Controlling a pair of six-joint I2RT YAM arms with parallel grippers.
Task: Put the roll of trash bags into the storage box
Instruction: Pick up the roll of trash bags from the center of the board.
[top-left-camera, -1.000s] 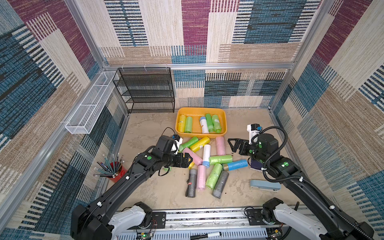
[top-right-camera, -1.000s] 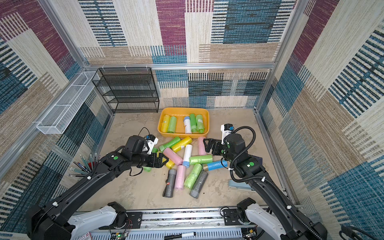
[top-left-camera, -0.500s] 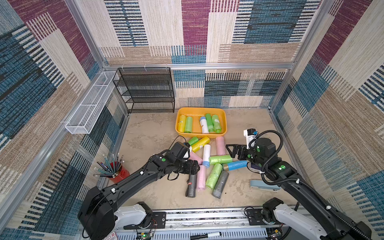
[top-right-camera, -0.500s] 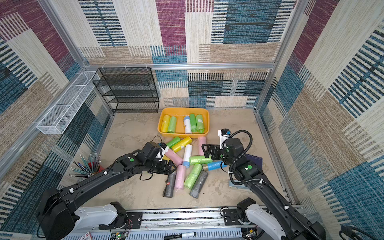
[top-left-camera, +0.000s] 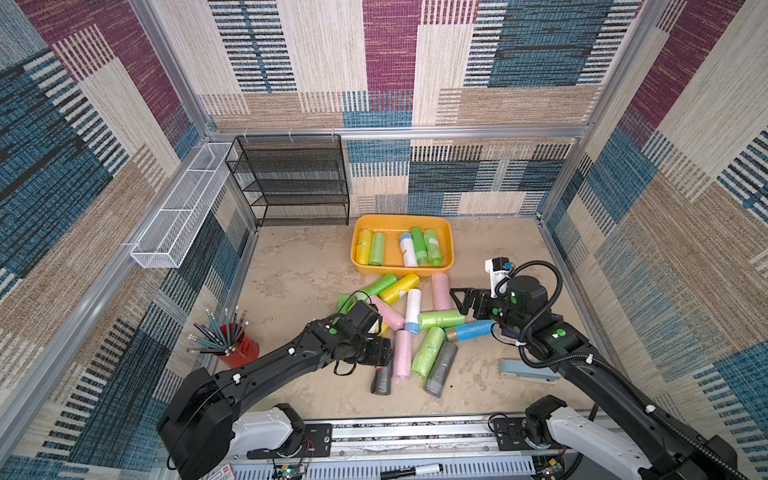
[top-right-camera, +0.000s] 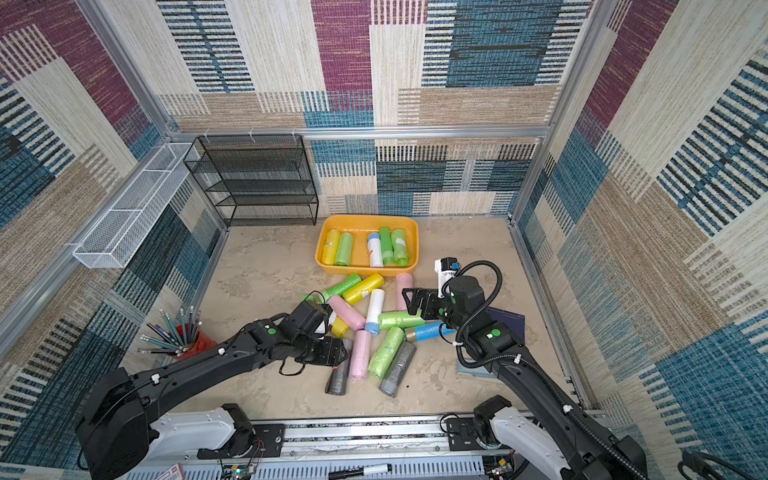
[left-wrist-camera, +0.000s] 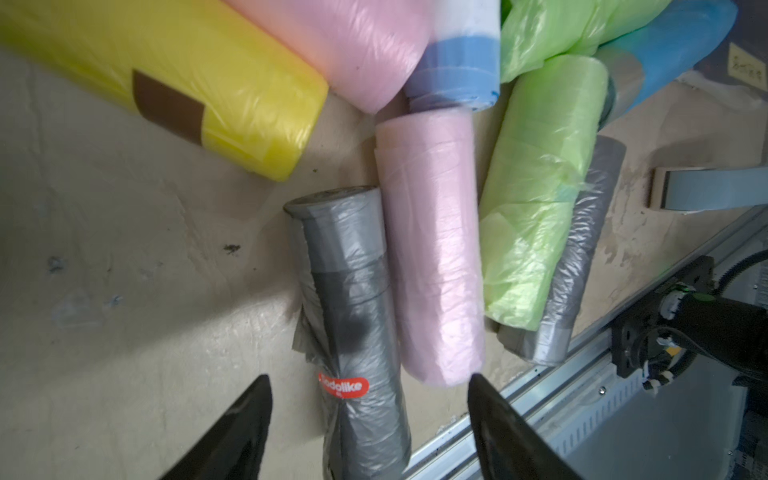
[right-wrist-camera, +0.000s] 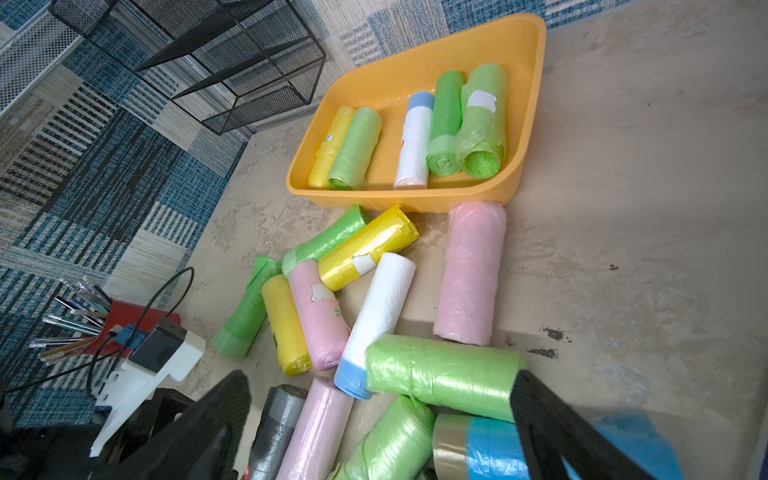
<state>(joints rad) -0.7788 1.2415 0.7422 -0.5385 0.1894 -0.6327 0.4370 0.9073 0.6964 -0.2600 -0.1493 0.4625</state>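
Grey trash-bag roll (left-wrist-camera: 353, 299): lying on tabletop (left-wrist-camera: 124, 249), well apart from storage box (top-left-camera: 399, 222), long axis pointing toward it, pink roll (left-wrist-camera: 432, 249) touching alongside. Left end effector (left-wrist-camera: 369, 376) straddling it, released; right end effector (right-wrist-camera: 380, 376) gaping wide.

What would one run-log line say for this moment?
stage: pick | left gripper: open, astride grey roll | right gripper: open, empty | storage box: five rolls inside
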